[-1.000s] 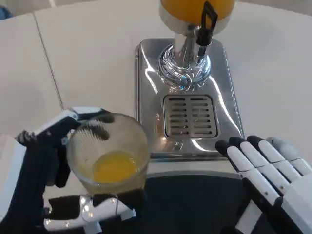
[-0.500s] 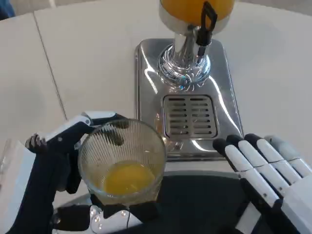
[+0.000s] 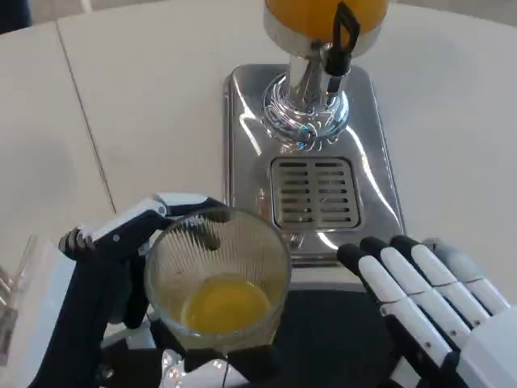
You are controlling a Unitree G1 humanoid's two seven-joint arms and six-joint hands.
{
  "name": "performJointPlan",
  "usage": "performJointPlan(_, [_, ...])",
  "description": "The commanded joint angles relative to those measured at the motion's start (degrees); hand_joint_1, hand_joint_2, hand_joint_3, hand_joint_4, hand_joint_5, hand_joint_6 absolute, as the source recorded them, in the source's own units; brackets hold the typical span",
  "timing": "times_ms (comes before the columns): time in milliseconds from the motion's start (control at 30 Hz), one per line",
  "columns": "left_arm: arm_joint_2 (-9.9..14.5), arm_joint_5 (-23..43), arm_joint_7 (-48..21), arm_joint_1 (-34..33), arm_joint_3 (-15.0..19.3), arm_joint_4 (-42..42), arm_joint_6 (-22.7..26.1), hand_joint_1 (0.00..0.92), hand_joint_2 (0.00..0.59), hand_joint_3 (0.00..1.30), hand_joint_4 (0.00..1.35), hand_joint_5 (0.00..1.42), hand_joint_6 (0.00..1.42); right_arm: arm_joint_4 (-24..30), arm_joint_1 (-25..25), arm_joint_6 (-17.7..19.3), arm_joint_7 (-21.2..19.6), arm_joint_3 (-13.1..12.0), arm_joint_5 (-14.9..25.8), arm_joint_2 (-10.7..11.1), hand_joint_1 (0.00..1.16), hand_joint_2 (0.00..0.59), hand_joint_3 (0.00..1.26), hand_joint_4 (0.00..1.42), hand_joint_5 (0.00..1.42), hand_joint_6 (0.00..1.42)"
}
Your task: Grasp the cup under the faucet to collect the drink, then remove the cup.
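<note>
- Head view: the left hand (image 3: 97, 283) holds the clear ribbed plastic cup (image 3: 218, 279), with black-and-white fingers (image 3: 174, 206) wrapped around its far rim and more of the hand beneath its base.
- The cup stands upright with its mouth up and has a shallow pool of orange drink (image 3: 226, 303) at the bottom.
- It is held in the air at the near left corner of the shiny steel drip tray (image 3: 242, 129), off the slotted drain grate (image 3: 317, 192).
- The black-handled faucet (image 3: 343, 36) of the orange juice dispenser (image 3: 323, 16) lies up and to the right of the cup, well apart from it, so the cup is not under the spout now.
- The right hand (image 3: 428, 299) rests at the lower right, its fingers straight, slightly spread and empty, just beside the tray's near edge.
- The left hand is the only one touching the cup; the right hand is nearer to the grate and the faucet.
- Judgement: with drink already inside and the cup clear of the grate, the coming move likely depends on carrying the upright cup level, on to the right along the tray's near edge.
</note>
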State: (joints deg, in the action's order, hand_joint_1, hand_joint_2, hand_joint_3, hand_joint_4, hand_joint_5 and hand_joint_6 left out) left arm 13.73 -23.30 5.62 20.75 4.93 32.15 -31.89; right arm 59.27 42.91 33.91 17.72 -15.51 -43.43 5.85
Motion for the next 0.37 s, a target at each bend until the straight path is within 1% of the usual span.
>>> performJointPlan(33, [-0.9,-0.2,-0.5,-0.7,-1.4,1.0,-2.0,0.846,0.0,1.19,1.21,1.37,1.42,0.7,1.7,1.4,-1.2,-0.1,0.1,-1.5,0.26,0.503,0.0,0.0,0.0,0.0])
performJointPlan(167, [-1.1,-0.3,-0.7,-0.4,-1.7,0.8,-2.1,0.846,0.0,1.19,1.21,1.37,1.42,0.7,1.5,1.4,-0.9,0.8,-0.6,-2.2,0.26,0.502,0.0,0.0,0.0,0.0])
performJointPlan(367, [-1.4,0.3,-1.0,-1.3,-0.9,0.6,-1.0,0.846,0.0,1.19,1.21,1.37,1.42,0.7,0.2,0.1,0.0,2.0,-1.5,-2.5,0.25,0.502,0.0,0.0,0.0,0.0])
